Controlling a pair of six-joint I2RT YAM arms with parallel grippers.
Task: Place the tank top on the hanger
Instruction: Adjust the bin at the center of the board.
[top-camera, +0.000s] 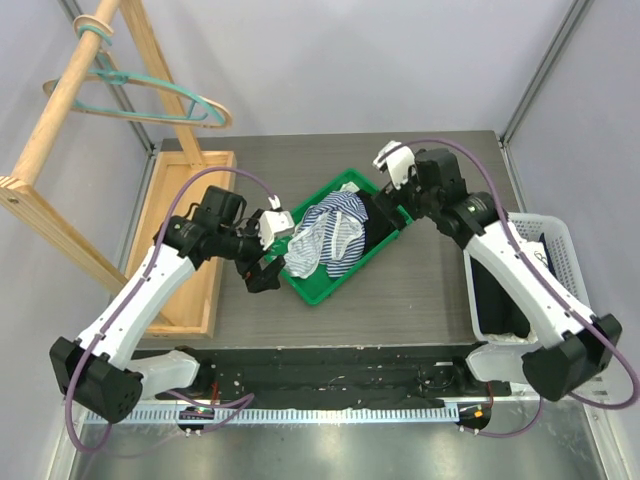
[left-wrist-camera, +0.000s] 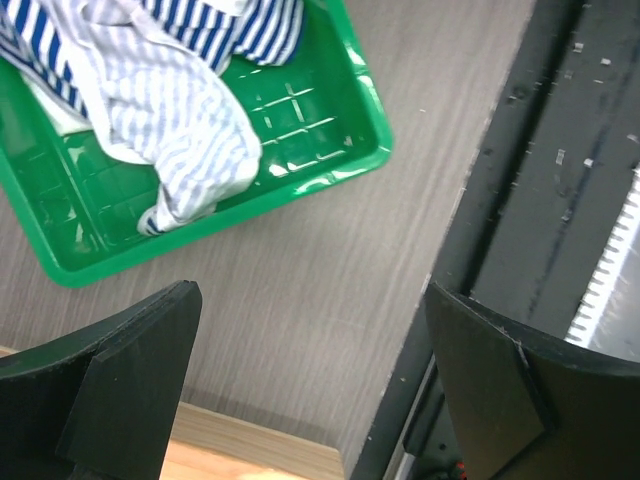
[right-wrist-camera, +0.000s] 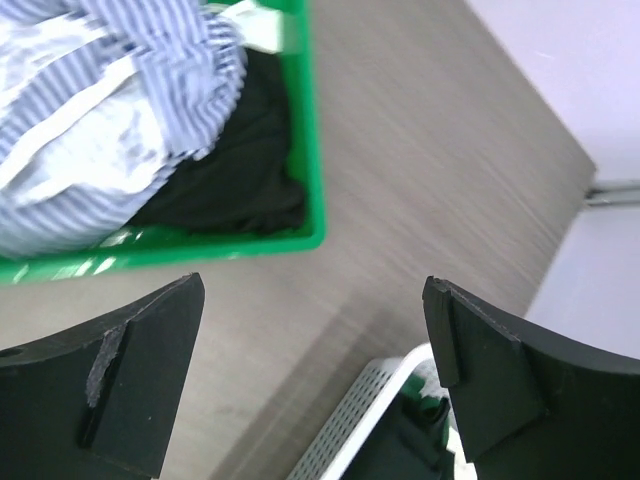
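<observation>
**Striped tank top (top-camera: 325, 238) lies crumpled in green tray (top-camera: 318, 293) at table centre, btwn two grippers w/ jaws spread.**

Left gripper (top-camera: 270, 252) hangs just off the tray's left edge, fingers wide apart & holding nothing; the top's nearest fold is just right of it, not touching. Right gripper (top-camera: 392, 168) sits at the tray's far-right corner, jaws likewise apart & empty, w/ the top to its near left. In the tray the top is heaped over a black garment (top-camera: 378, 215), which shows at the right side. White basket (top-camera: 556, 238) at the table's right edge holds dark cloth. Teal hanger (top-camera: 150, 102) hangs on a wooden rack (top-camera: 55, 120) at far left, well apart from the top.
</observation>
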